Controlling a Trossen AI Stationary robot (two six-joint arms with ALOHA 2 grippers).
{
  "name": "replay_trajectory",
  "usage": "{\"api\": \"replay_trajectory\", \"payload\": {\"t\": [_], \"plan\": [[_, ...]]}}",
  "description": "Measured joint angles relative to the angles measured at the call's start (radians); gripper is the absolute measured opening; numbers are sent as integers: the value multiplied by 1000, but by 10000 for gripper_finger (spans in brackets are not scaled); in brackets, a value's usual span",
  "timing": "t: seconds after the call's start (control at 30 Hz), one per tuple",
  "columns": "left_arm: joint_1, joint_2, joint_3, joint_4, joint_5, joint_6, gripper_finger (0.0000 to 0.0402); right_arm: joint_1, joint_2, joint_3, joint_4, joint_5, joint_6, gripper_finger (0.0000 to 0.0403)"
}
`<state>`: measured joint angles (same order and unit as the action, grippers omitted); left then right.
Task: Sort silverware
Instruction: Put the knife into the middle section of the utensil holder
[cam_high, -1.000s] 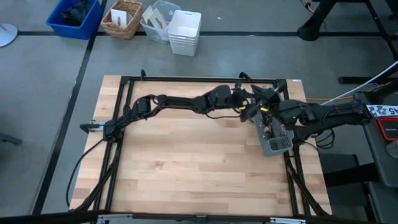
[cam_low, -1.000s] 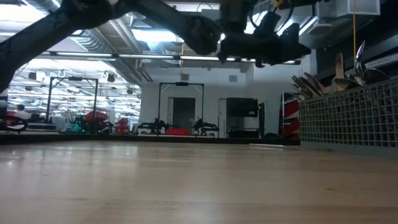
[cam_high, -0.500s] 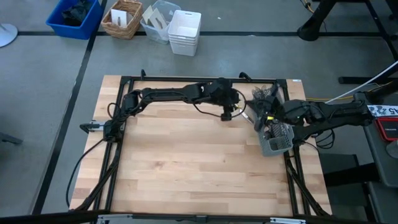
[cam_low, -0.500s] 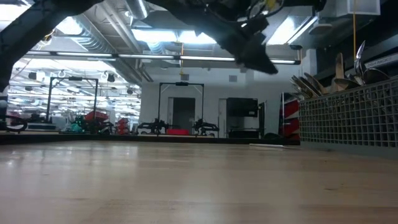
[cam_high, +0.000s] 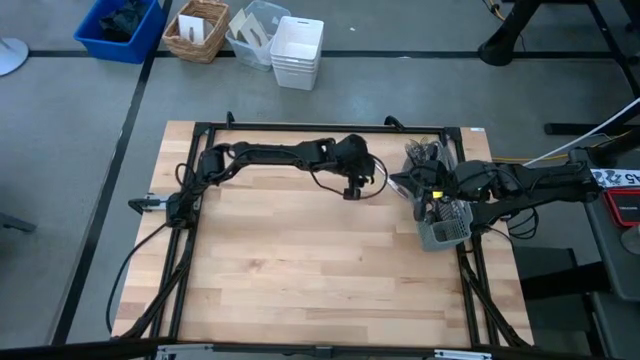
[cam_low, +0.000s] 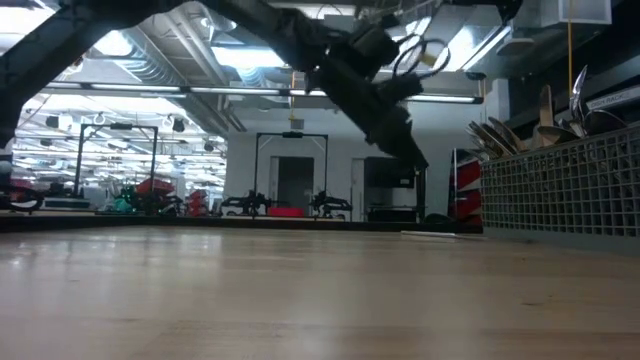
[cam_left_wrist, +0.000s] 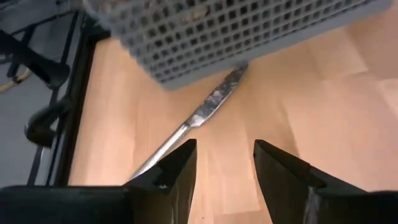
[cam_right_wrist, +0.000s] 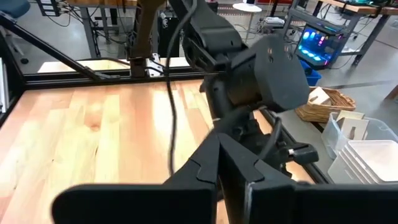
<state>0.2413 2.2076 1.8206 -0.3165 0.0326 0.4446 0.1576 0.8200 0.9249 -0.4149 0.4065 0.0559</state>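
— High view first: what do you make of it?
— Both arms reach over the wooden table (cam_high: 300, 270). The left gripper (cam_high: 352, 192) hangs above the boards near the far edge, about midway along it. The right gripper (cam_high: 402, 184) sits just beside the mesh caddy (cam_high: 440, 225), which stands at the table's right edge. The silverware (cam_high: 428, 153) bristles out of the caddy's far end. From up there I cannot say how either pair of fingers stands.

— And the low view?
— The left arm's gripper (cam_low: 395, 130) slants down from above, well clear of the tabletop. At the right, the caddy's mesh wall (cam_low: 560, 190) rises from the boards, with handles of silverware (cam_low: 545, 115) poking up over its rim. A thin pale piece (cam_low: 440, 235) lies flat on the table beyond, too slim to identify.

— Left wrist view?
— That settles the left gripper (cam_left_wrist: 224, 165): its two dark fingers (cam_left_wrist: 180, 165) stand apart with bare wood between them, nothing held. Ahead of them a table knife (cam_left_wrist: 199, 118) lies flat on the table, its blade end touching or slipped under the caddy (cam_left_wrist: 236, 31).

— Right wrist view?
— The right gripper (cam_right_wrist: 233, 171) has its fingers pressed together at the tips, and I see nothing between them. Just past them the left arm's wrist fills the picture, over the tabletop.
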Motion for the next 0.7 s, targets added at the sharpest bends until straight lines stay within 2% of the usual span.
{"api": "replay_trajectory", "payload": {"t": [0.3,0.37,0.5,0.7], "plan": [[51,1,-132,250,7,-108,153,0,0,0,0,0,2,12],[56,1,-138,257,8,-168,153,0,3,0,-5,0,48,12],[48,1,-138,185,15,-308,153,0,26,0,-74,1,174,12],[11,-39,-140,-70,138,-385,143,-2,114,-1,-83,51,232,12]]}}
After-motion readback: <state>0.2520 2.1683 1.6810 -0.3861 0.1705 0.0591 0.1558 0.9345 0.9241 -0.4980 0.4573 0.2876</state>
